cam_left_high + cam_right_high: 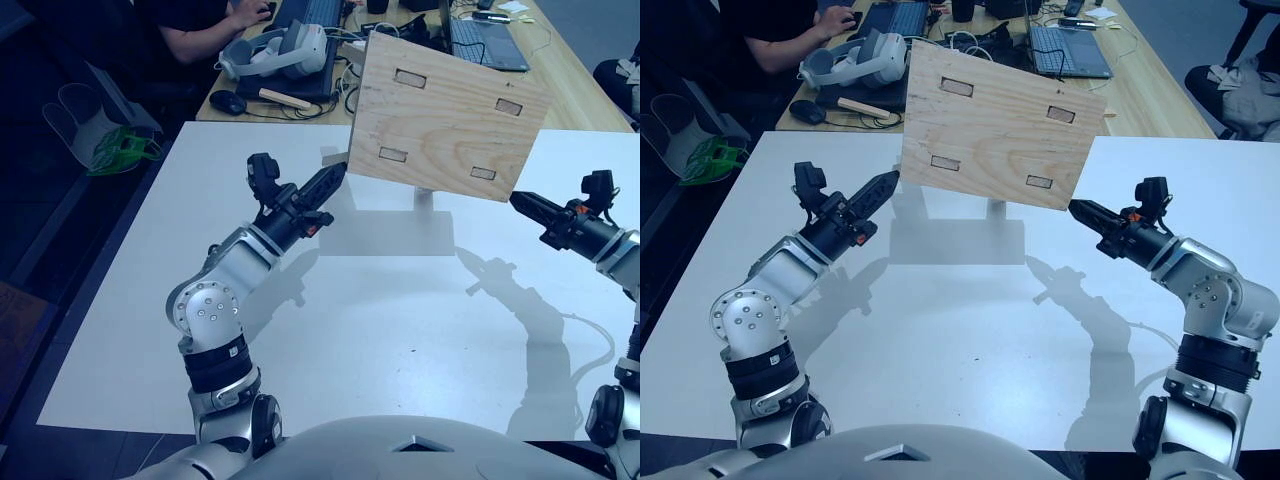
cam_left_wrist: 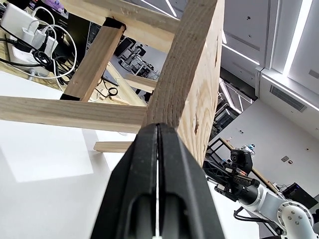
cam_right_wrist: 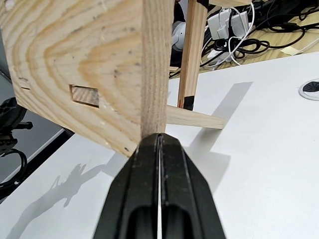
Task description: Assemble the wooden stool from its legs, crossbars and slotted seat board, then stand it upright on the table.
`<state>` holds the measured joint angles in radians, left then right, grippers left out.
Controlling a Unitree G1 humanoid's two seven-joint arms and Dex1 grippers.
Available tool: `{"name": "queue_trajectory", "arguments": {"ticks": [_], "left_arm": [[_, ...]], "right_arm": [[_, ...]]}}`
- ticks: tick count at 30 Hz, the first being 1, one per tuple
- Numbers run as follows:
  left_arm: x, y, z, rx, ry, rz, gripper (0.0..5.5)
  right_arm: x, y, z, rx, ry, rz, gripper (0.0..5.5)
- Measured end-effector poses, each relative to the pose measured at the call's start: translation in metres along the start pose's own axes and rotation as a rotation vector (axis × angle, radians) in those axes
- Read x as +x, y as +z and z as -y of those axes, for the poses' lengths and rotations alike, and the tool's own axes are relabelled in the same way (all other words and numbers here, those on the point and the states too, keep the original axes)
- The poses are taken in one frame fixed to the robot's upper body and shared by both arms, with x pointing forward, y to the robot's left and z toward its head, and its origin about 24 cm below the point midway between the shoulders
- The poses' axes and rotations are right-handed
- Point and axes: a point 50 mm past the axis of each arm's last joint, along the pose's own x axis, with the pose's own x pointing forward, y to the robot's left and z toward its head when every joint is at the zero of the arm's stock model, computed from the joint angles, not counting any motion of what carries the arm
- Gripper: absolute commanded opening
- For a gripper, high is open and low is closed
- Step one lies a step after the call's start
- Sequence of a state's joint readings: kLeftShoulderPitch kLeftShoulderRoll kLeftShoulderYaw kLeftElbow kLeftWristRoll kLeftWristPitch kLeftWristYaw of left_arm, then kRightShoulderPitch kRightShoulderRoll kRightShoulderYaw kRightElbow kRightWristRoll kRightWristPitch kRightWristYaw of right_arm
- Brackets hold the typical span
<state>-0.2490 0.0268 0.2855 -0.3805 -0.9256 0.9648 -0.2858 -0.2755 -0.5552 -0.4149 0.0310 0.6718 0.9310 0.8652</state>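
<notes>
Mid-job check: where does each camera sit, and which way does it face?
Left eye: on the head, facing forward and down over the table at the tilted seat board; both arms show, left gripper and right gripper at opposite edges.
Right eye: same scene and arms, slightly shifted.
Left wrist: on the left arm, looking along its shut gripper at the board's edge, legs beyond.
Right wrist: likewise on the right arm, at the opposite edge.
Shared: both wrists see board and legs.
</notes>
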Motion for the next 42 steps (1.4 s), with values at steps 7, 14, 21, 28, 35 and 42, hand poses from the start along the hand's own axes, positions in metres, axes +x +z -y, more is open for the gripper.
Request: {"name": "queue_trajectory", "arguments": {"ticks": [7,14,21,28,35,42], "left_arm": [[0.000,0.001,0.000,0.004,0.008,0.007,0.03],[0.000,0.001,-0.003,0.000,0.033,0.003,0.03],[0.000,0.000,-0.006,-0.007,0.058,0.001,0.03],[0.000,0.001,-0.006,-0.021,0.052,0.019,0.03],[0.002,0.003,-0.005,-0.045,0.043,0.035,0.03],[0.004,0.008,-0.002,-0.066,0.023,0.076,0.03]], "right_arm": [[0.001,0.005,-0.001,0.000,0.008,0.016,0.00],[0.001,0.020,-0.006,-0.017,0.044,0.081,0.00],[0.003,0.029,-0.010,-0.030,0.080,0.122,0.00],[0.004,0.030,-0.011,-0.022,0.090,0.131,0.00],[0.004,0.031,-0.012,-0.013,0.093,0.148,0.00],[0.005,0.034,-0.014,0.006,0.111,0.180,0.00]]}}
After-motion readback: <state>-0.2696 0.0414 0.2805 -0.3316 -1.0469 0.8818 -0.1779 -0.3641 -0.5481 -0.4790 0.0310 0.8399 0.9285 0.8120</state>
